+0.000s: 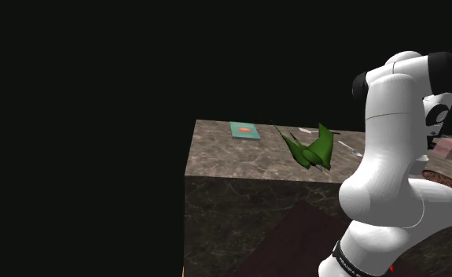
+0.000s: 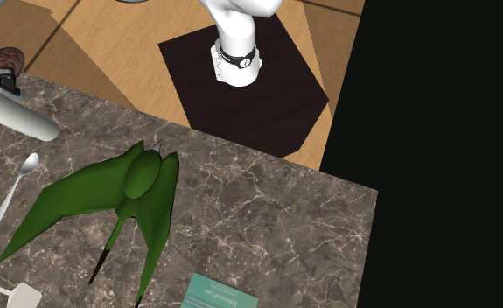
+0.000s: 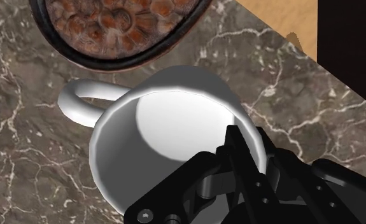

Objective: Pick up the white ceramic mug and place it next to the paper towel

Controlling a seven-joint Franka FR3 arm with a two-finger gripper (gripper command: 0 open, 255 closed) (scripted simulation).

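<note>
A: The mug (image 3: pixel 168 121)?
B: Smooth, glossy white, ceramic by its sheen.
A: And the desk (image 2: pixel 275 219) under it?
B: Polished brown stone, pale veins, like marble.
A: The floor (image 2: pixel 109 44)?
B: Matt wooden boards. The arm (image 1: pixel 389 157) has a smooth white shell with a soft gloss.

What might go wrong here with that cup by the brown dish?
The tool sits on one side of the mug, at its rim; lifting from there might tip it. The handle lies close to the dish of brown lumps, so a swing may knock it. The table edge is near; a slip might drop the mug off.
</note>
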